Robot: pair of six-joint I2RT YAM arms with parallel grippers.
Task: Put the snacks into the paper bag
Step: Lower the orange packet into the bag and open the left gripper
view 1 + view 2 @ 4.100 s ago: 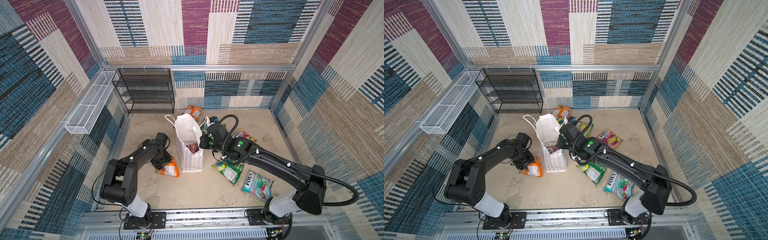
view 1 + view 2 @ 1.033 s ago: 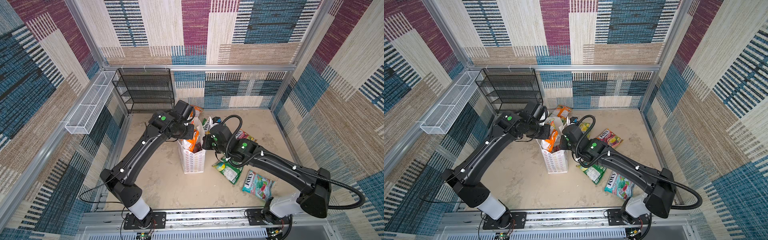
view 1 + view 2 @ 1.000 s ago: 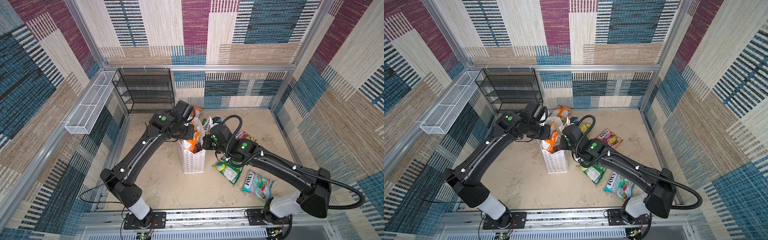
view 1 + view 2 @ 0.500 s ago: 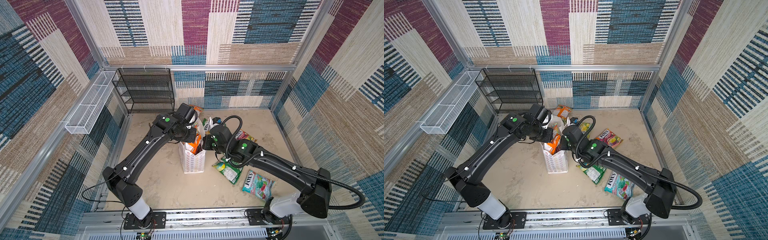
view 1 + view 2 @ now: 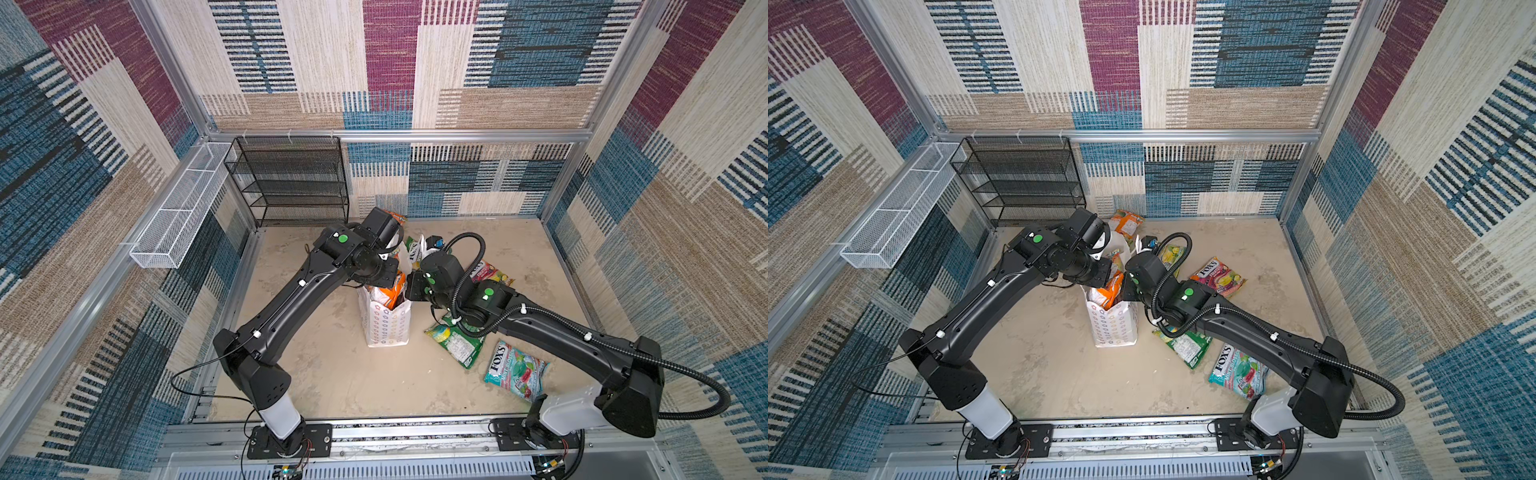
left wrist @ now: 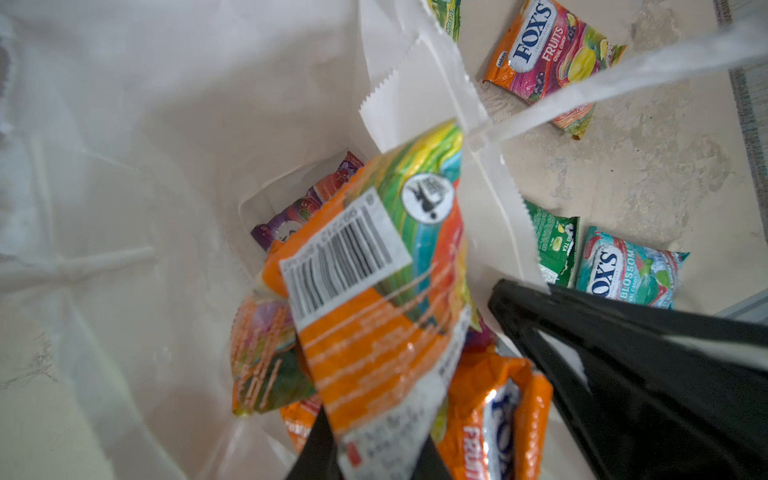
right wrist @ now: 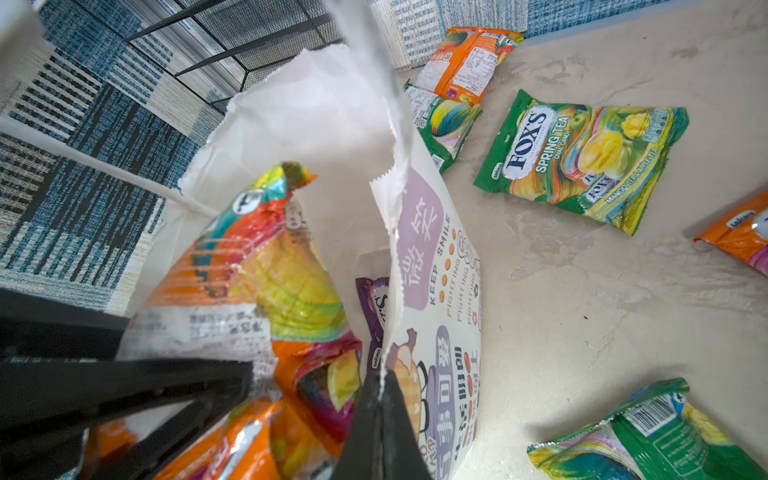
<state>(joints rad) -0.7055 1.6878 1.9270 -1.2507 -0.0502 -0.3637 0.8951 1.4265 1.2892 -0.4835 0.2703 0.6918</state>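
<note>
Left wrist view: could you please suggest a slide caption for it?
Left gripper holds an orange packet in the paper bag's mouth; right gripper pinches its rim.

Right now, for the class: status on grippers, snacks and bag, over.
Left gripper shut on orange glossy plastic packet at mouth of white paper bag. Right gripper shut on bag rim. Teal glossy packet on floor; nothing blocking.

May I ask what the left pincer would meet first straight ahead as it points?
Holding an orange packet, the left pincer points into the paper bag; probably the loose packet inside, depth unclear.
</note>
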